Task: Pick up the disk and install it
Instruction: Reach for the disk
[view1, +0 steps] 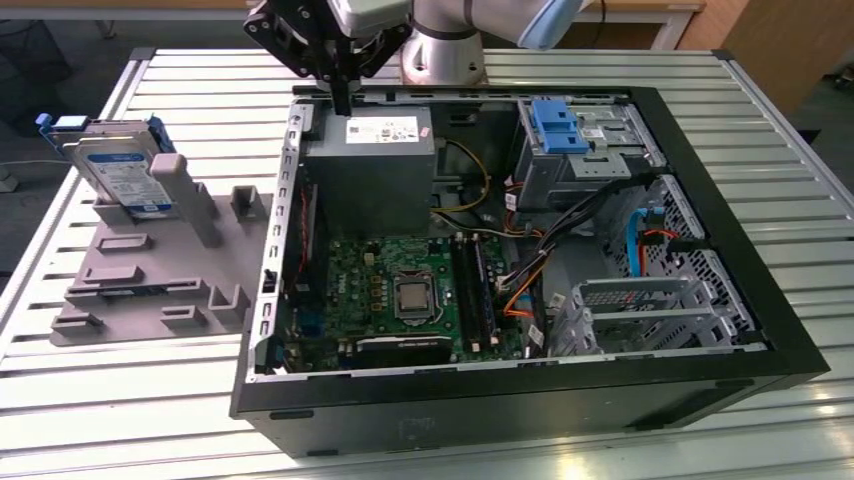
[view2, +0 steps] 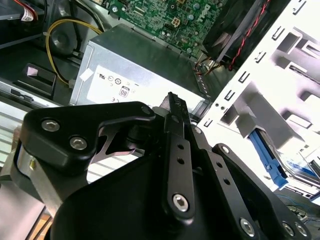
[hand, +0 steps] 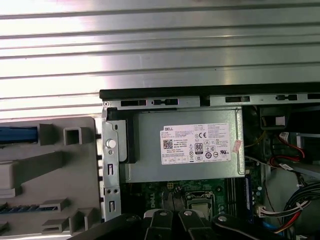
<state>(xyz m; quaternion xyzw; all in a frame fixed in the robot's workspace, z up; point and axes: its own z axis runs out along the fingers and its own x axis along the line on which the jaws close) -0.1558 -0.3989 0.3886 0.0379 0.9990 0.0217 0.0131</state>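
The disk (view1: 120, 170), a silver drive with a white-and-blue label and blue side rails, stands tilted on edge in a grey holder (view1: 147, 270) at the exterior view's left, outside the computer case. In the second wrist view one blue rail of the disk (view2: 267, 155) peeks past the holder. My gripper (view1: 344, 106) hangs above the back left corner of the open case (view1: 534, 400), over the grey power supply box (view1: 367, 170), well apart from the disk. Its black fingers (view2: 175, 150) lie together with nothing between them.
The open case holds a green motherboard (view1: 400, 285), loose cables (view1: 534, 265), a blue plastic bracket (view1: 554, 125) at the back and a metal drive cage (view1: 641, 310) at the front right. The holder has several upright posts (view1: 180, 195). A slatted metal table (view1: 200, 90) carries everything.
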